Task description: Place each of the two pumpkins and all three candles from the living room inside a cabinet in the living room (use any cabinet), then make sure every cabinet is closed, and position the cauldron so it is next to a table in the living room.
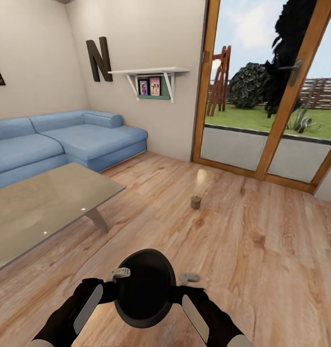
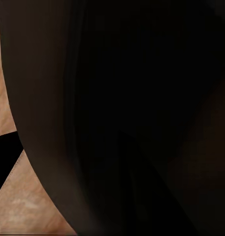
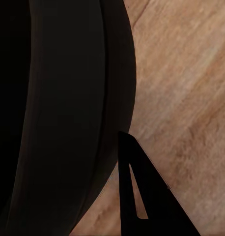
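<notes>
Both grippers, left [image 1: 121, 274] and right [image 1: 189, 278], clamp the cauldron [image 1: 145, 288] near the table [image 1: 49, 202], not yet set down; one candle [image 1: 195, 202] remains on the floor.

living room: blue sofa [image 1: 64, 142], glass table [image 1: 45, 207]

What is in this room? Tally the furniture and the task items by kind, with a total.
Cauldron: 1
Candle: 1
Table: 1
Sofa: 1
Wall shelf: 1
Total: 5
</notes>
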### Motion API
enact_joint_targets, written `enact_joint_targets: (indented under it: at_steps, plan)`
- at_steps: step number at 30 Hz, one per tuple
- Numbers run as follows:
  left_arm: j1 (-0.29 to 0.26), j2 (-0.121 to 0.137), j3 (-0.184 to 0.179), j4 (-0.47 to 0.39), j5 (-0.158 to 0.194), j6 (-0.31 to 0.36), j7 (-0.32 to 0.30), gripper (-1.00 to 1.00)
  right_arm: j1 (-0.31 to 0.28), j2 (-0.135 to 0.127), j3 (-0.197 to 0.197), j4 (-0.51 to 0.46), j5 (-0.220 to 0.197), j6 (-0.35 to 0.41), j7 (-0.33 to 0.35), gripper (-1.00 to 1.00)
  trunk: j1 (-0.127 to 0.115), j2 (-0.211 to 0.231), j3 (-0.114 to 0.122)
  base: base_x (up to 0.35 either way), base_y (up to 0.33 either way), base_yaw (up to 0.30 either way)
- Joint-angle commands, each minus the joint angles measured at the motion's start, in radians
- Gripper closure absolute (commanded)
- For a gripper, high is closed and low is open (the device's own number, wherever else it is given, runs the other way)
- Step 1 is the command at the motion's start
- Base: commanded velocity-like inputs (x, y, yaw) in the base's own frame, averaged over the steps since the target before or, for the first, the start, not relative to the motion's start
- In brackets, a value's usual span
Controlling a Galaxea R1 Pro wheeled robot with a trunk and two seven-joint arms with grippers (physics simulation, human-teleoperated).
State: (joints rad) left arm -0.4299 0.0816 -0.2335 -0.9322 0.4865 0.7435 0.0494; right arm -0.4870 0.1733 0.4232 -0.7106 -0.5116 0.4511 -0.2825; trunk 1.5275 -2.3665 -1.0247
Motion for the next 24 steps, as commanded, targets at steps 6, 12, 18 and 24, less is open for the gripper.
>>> enact_joint_targets:
  at_steps: [6, 12, 18, 24]
  plan:
    - [-0.001, 0.001, -0.003, 0.000, 0.021, 0.002, 0.006, 1.00, -0.001, -0.001, 0.009, -0.005, -0.019, -0.003, -0.009, 1.00, 0.000, -0.001, -0.001, 0.000, 0.000, 0.288]
    - [-0.001, 0.001, -0.003, 0.000, 0.021, 0.002, 0.006, 1.00, -0.001, -0.001, 0.009, -0.004, -0.019, -0.003, -0.009, 1.00, 0.000, -0.001, -0.001, 0.000, 0.000, 0.288]
    - [-0.001, 0.001, -0.003, 0.000, 0.021, 0.002, 0.006, 1.00, -0.001, -0.001, 0.010, -0.005, -0.019, -0.003, -0.009, 1.00, 0.000, -0.001, -0.001, -0.052, 0.000, 0.288]
    - [-0.001, 0.001, -0.003, 0.000, 0.021, 0.002, 0.007, 1.00, -0.001, -0.001, 0.011, -0.006, -0.019, -0.003, -0.009, 1.00, 0.000, -0.001, -0.001, -0.039, 0.000, 0.288]
